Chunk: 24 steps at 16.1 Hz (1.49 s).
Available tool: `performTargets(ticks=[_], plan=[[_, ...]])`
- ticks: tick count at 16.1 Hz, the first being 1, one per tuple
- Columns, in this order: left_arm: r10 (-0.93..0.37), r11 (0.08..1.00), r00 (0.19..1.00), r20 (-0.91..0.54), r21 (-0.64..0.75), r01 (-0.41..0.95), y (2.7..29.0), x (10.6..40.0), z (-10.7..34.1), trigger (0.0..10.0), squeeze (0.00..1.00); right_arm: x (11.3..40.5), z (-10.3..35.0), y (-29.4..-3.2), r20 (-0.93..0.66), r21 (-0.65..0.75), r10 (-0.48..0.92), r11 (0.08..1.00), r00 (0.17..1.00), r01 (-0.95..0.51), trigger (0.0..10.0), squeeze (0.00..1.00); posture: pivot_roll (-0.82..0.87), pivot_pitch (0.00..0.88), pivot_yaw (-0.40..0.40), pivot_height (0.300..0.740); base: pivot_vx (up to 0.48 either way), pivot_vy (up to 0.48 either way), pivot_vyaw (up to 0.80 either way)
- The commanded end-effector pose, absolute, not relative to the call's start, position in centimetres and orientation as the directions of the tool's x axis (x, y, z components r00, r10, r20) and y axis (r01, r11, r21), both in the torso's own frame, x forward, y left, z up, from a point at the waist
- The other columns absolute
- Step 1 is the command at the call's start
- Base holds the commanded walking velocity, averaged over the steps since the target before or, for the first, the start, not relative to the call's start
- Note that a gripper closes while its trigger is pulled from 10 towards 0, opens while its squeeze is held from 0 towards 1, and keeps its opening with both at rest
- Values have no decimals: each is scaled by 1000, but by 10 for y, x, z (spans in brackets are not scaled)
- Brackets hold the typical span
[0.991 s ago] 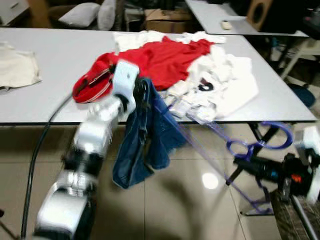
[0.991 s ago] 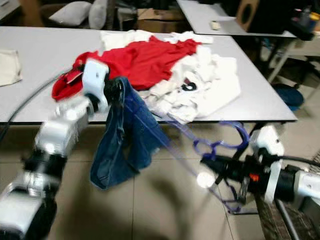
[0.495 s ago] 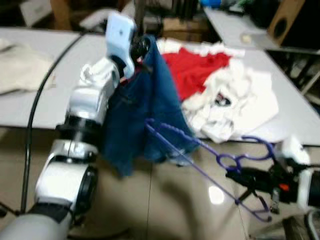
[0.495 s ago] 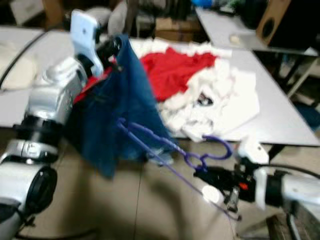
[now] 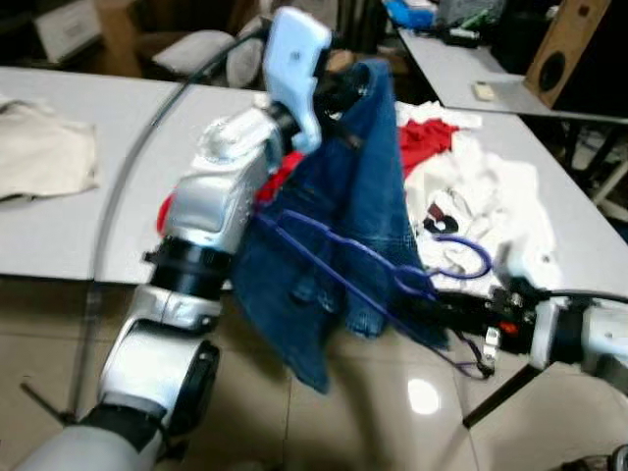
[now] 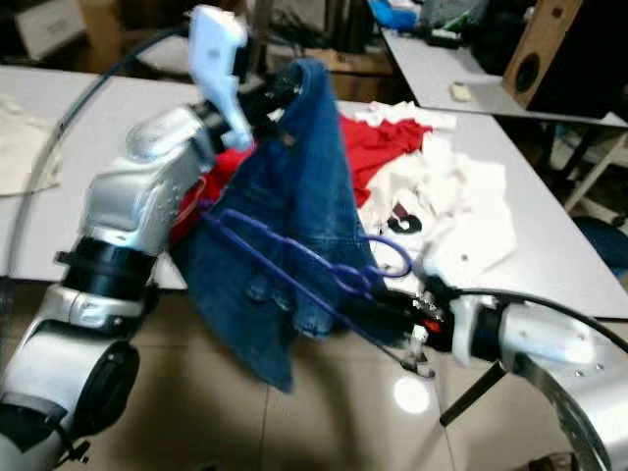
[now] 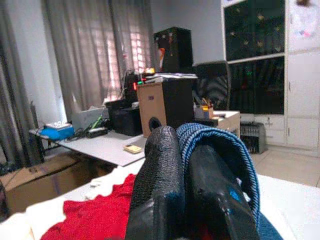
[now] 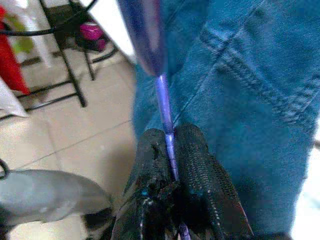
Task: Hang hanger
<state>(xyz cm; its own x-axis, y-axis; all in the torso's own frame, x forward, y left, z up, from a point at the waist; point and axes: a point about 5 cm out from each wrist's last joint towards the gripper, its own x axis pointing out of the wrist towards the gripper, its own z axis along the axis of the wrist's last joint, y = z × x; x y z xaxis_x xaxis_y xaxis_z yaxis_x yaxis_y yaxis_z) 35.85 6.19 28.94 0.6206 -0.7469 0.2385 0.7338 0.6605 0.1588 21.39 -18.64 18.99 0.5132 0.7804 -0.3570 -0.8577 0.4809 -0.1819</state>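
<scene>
Head eyes look down at the table (image 5: pixel 88 226); wrist cameras sit close along each claw.

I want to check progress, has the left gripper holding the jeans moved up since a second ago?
Yes. The left gripper has lifted the jeans from the table's near edge to well above the tabletop, over the red garment.

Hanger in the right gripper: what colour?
Purple hanger; clearest in the right eye view.
</scene>
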Motion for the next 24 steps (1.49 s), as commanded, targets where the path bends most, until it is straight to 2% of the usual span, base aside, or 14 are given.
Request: performTargets(ticks=[1, 6, 8, 9, 10, 13, 15, 16, 17, 18, 19, 20, 22, 24], plan=[[-784, 612, 557, 273, 189, 768, 48, 349, 303, 10000, 0, 220, 190, -195, -378, -221, 736, 516, 561, -827, 10000, 0, -31, 0, -49, 740, 375, 0, 0], [-752, 632, 526, 397, 210, 746, 64, 336, 345, 10000, 0, 279, 250, -225, -289, -531, 516, 615, 806, -583, 10000, 0, -30, 0, -63, 740, 362, 0, 0], [-704, 667, 518, 486, 200, 718, 77, 335, 374, 10000, 0, 307, 295, -238, -152, -691, 417, 604, 896, -398, 10000, 0, -33, 0, -64, 740, 356, 0, 0], [-674, 690, 516, 528, 202, 695, 83, 334, 388, 10000, 0, 321, 325, -241, -2, -768, 370, 595, 929, -238, 10000, 0, -31, 0, -66, 740, 356, 0, 0], [-642, 712, 510, 573, 197, 674, 90, 332, 403, 10000, 0, 330, 363, -241, 219, -743, 321, 667, 921, -56, 10000, 0, -23, 0, -81, 740, 349, 0, 0], [-596, 745, 511, 620, 187, 641, 99, 327, 417, 10000, 0, 332, 391, -233, 384, -706, 347, 707, 856, 31, 10000, 0, -14, 0, -95, 740, 344, 0, 0], [-612, 746, 561, 558, 172, 643, 93, 333, 393, 10000, 0, 338, 355, -223, 286, -721, 401, 688, 870, -81, 10000, 0, -9, 0, -98, 740, 337, 0, 0], [-618, 754, 602, 505, 163, 637, 85, 339, 374, 10000, 0, 336, 316, -218, 122, -745, 474, 624, 872, -236, 10000, 0, -11, 0, -96, 740, 300, 0, 0], [-610, 778, 672, 419, 160, 607, 77, 346, 349, 10000, 0, 324, 275, -209, -39, -736, 568, 540, 822, -408, 10000, 0, -12, 0, -90, 740, 274, 0, 0], [-603, 797, 747, 278, 187, 574, 68, 353, 310, 10000, 0, 301, 240, -198, -145, -624, 652, 523, 744, -580, 10000, 0, -20, 0, -72, 740, 0, 0, 0], [-601, 799, 763, 237, 187, 571, 66, 354, 298, 10000, 0, 293, 231, -194, -172, -588, 674, 515, 719, -624, 10000, 0, -20, 0, -72, 740, 0, 0, 0], [-583, 802, 812, 43, 188, 566, 61, 354, 240, 10000, 0, 253, 201, -181, -301, -494, 748, 408, 591, -768, 10000, 0, -39, 0, -43, 740, 0, 0, 0], [-527, 811, 843, -104, 234, 536, 66, 351, 198, 10000, 0, 223, 187, -176, -376, -400, 783, 344, 495, -849, 10000, 0, -47, 0, -33, 740, 0, 0, 0], [-476, 819, 859, -188, 262, 511, 78, 354, 176, 10000, 0, 203, 195, -186, -358, -301, 796, 397, 489, -867, 10000, 0, -61, 0, -15, 740, 0, 0, 0]])
